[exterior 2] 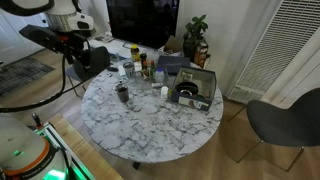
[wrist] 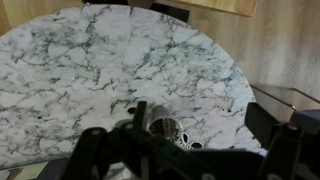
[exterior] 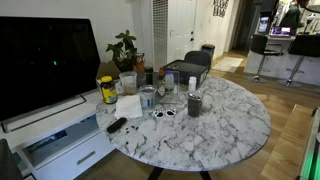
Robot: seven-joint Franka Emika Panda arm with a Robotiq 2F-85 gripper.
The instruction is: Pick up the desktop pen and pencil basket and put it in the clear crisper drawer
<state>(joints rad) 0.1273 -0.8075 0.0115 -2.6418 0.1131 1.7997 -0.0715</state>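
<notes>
Pen and pencil basket (exterior: 194, 103), a small dark mesh cup, stands upright on the bare marble of the round desk (exterior: 235, 125), out toward the middle and on its own, with nothing gripping it. Well apart from it, nearer the desk's rim, sits the clear crisper drawer (exterior 2: 205, 76), low-walled and see-through, with some dark round thing lying in it that I cannot make out. Smaller things crowd one side of the desk: a yellow-labelled jar (exterior: 107, 90), a clear glass tumbler (exterior: 148, 96), a white napkin (exterior: 128, 106) and a black remote (exterior: 117, 125). The claw (exterior 2: 96, 58) hangs high up, away from that crowded side, clear of both basket and drawer. In the wrist view its dark jaws stand wide apart. Past the desk are a big dark television (exterior: 45, 55) on a white stand (exterior: 60, 135) and a potted plant (exterior: 125, 45).
</notes>
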